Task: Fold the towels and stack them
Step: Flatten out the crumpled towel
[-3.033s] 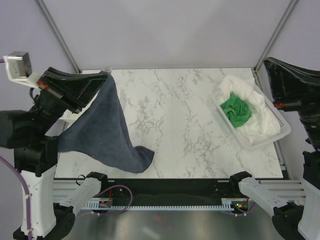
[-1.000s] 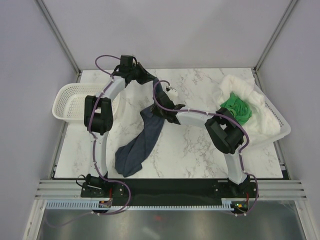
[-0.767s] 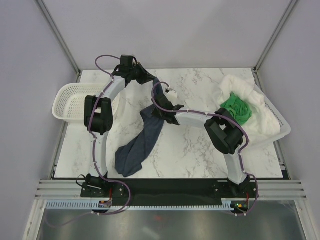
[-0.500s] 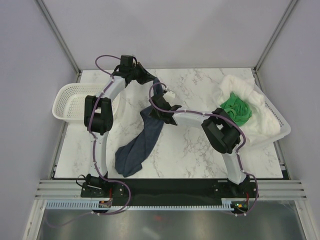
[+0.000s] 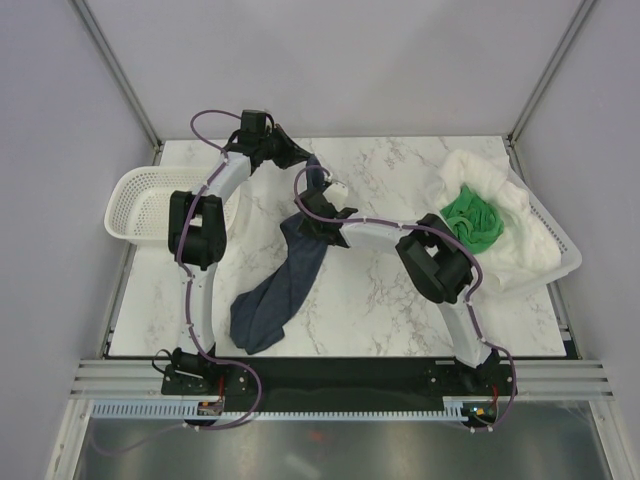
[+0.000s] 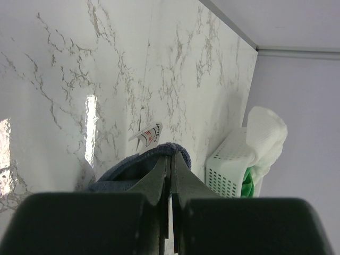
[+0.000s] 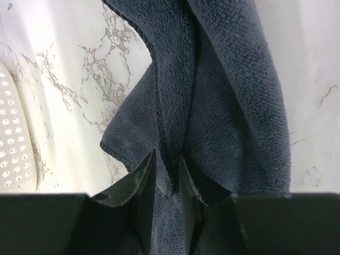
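Observation:
The navy towel (image 5: 285,280) hangs from my left gripper (image 5: 308,162) at the back of the table, and its lower end lies on the marble near the front. In the left wrist view the left gripper (image 6: 171,155) is shut on the navy towel's edge (image 6: 159,151), beside its white tag (image 6: 149,133). My right gripper (image 5: 310,226) is on the towel lower down. In the right wrist view the right gripper (image 7: 167,159) is closing on a hanging fold of the navy towel (image 7: 234,95). The green towel (image 5: 472,218) lies on the white towel (image 5: 480,170) in the right basket.
A white perforated basket (image 5: 140,200) stands at the table's left edge and shows in the right wrist view (image 7: 10,143). A second white basket (image 5: 562,262) sits at the right edge, also seen in the left wrist view (image 6: 228,170). Metal frame posts rise at the back corners.
The right gripper has moved far left and down onto the navy towel. The left gripper and the towel's lower end have stayed put over the last second.

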### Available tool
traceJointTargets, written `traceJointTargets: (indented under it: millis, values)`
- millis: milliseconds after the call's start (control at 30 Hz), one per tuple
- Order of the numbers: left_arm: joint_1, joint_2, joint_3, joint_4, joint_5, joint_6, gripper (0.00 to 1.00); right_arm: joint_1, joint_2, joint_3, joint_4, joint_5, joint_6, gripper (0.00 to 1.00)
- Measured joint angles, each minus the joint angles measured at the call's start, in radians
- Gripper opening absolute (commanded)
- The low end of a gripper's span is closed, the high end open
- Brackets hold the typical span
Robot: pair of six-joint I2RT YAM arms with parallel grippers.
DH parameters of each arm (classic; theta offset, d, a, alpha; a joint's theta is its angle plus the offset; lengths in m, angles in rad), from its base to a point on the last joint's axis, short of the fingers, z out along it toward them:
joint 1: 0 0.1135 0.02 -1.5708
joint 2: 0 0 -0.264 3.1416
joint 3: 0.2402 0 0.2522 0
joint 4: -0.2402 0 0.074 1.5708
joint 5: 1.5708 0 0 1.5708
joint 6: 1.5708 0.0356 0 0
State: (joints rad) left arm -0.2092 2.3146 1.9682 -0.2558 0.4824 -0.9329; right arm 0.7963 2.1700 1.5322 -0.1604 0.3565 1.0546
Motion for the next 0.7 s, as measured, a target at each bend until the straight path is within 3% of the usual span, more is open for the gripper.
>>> traceJointTargets:
  millis: [67,267,467,567,700]
  values:
    - [0.000,0.000,0.000,0.000,0.000,0.000,0.02,0.000,0.007,0.007,0.000,0.000,0.000,0.28]
    - [0.000,0.000,0.000,0.000,0.000,0.000,0.02,-0.001,0.018,0.007,0.006,-0.006,-0.005,0.00]
    - [0.000,-0.008,-0.045,0.012,-0.001,0.006,0.02,-0.012,-0.043,-0.072,0.037,-0.047,-0.078,0.00]
    - [0.000,-0.058,-0.111,-0.008,-0.003,0.022,0.02,-0.033,-0.188,-0.155,-0.018,-0.093,-0.187,0.00]
    - [-0.003,-0.238,-0.206,-0.041,-0.010,0.046,0.02,-0.081,-0.454,-0.168,-0.119,-0.146,-0.362,0.00]
